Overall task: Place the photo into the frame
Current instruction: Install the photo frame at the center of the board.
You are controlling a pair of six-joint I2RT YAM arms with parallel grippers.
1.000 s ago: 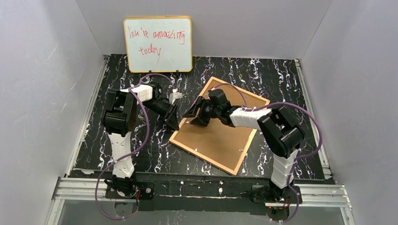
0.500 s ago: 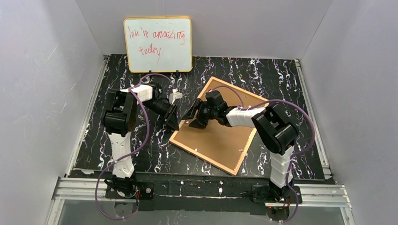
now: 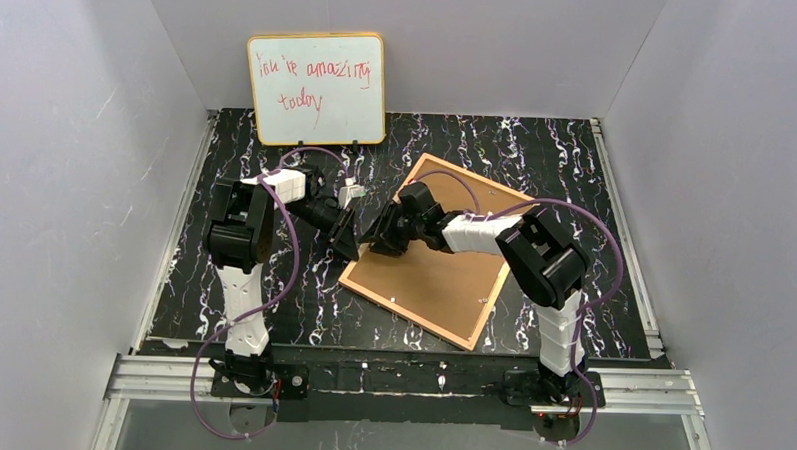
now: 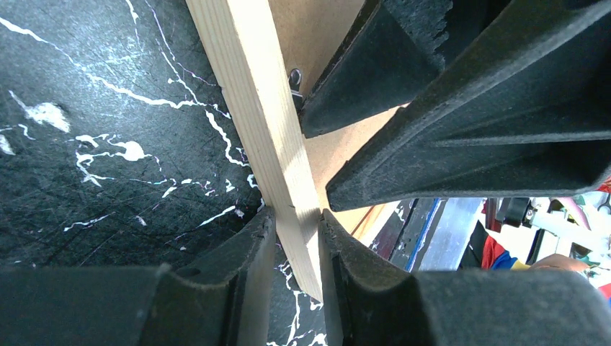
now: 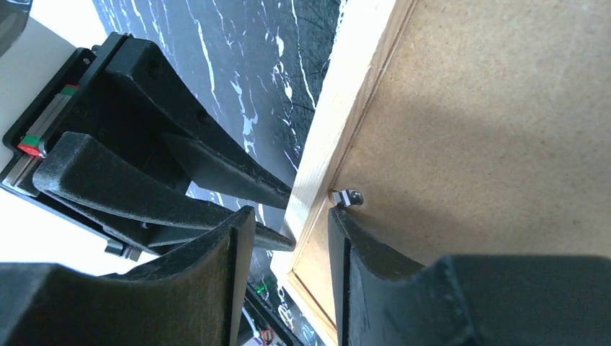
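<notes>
Frame (image 3: 432, 286): face-down on table (image 3: 271, 311), brown back up, set askew.
Photo: not visible in any view.
L gripper (image 4: 295, 216): pinching frame's left rail.
R gripper (image 5: 288, 216): jaws half-wide astride same rail by retaining tab (image 5: 347, 197); not gripping.
Rec.: L steadies; R swivels tab gently, no prying.

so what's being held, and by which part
The left gripper pinches the frame by its wooden side rail; the right gripper straddles that rail, grip unclear.

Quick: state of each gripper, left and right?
Left gripper: closed on the thin golden-wood picture frame's edge.
Right gripper: jaws astride that edge; grip cannot be told.
</notes>
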